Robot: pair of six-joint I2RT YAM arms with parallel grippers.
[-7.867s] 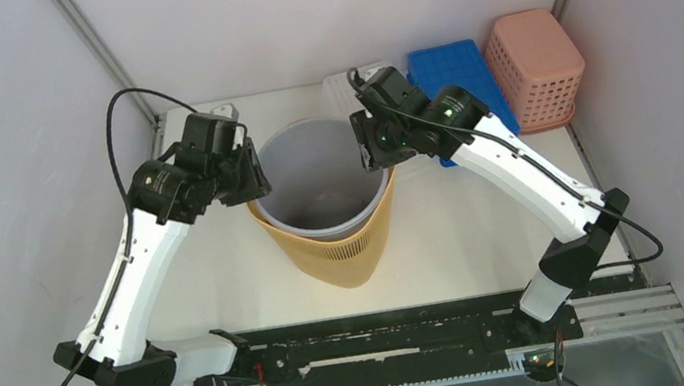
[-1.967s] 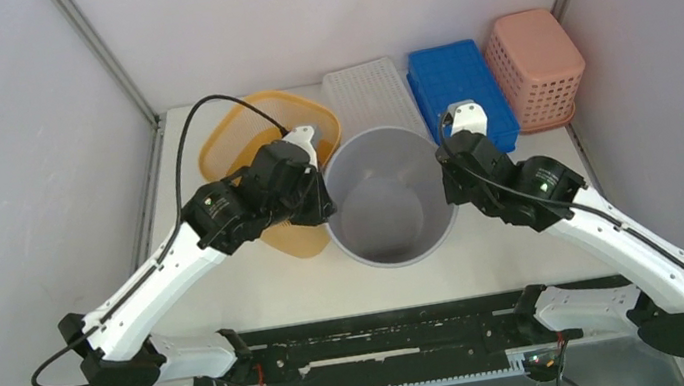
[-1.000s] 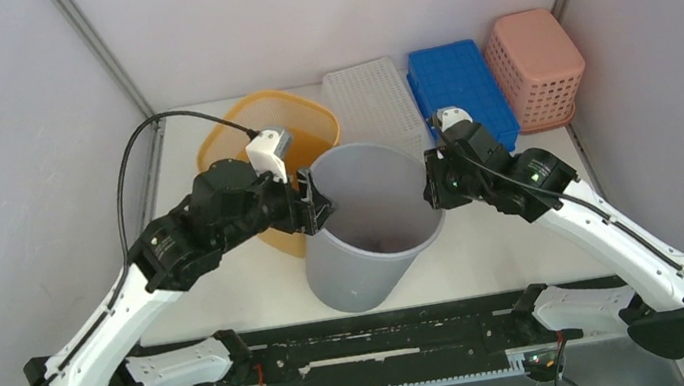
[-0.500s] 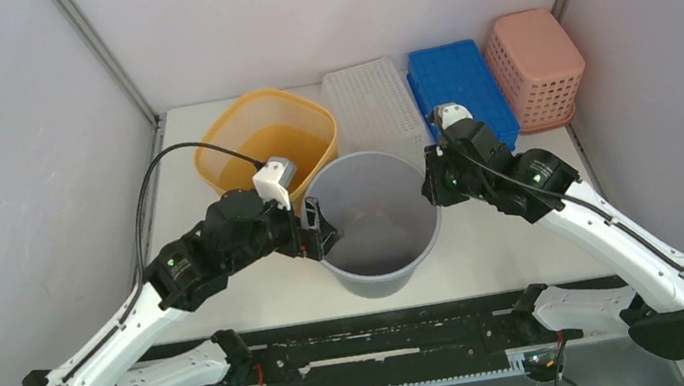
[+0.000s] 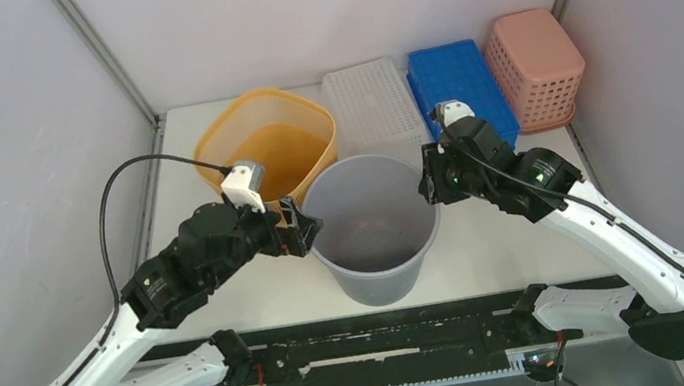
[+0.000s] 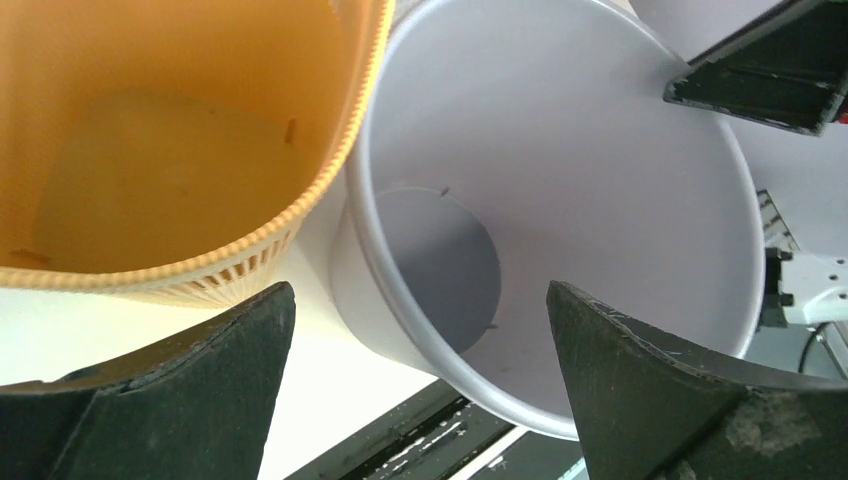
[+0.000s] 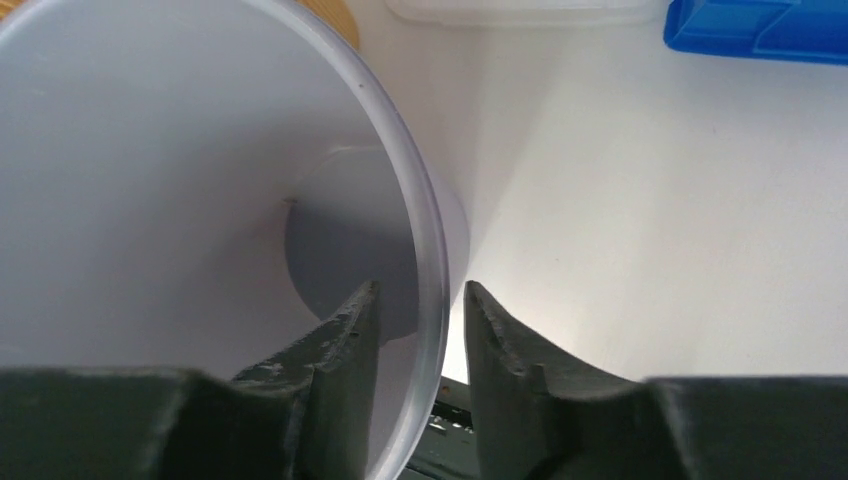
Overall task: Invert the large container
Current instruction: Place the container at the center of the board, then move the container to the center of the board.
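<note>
The large container [image 5: 376, 284] is a grey plastic bucket standing upright with its mouth up, in the middle of the table. In the left wrist view the container [image 6: 560, 200] shows its empty inside and flat bottom. My left gripper [image 5: 301, 231] stands wide open just left of the rim, touching nothing; the rim's edge lies between its spread tips [image 6: 418, 290]. My right gripper [image 5: 430, 186] sits on the right rim. Its jaws [image 7: 422, 290] are narrow, one finger inside the container [image 7: 180, 200] and one outside, not shut on the wall.
An orange basket [image 5: 212, 156] stands right behind the container on the left, almost touching it [image 6: 150, 200]. A white tray [image 5: 368, 98], a blue tray [image 5: 458, 76] and a pink basket [image 5: 533, 60] line the back edge. Grey walls close both sides.
A second ago both grippers held the container tilted. Now it stands upright; the left gripper has opened wide and drawn back to the left.
</note>
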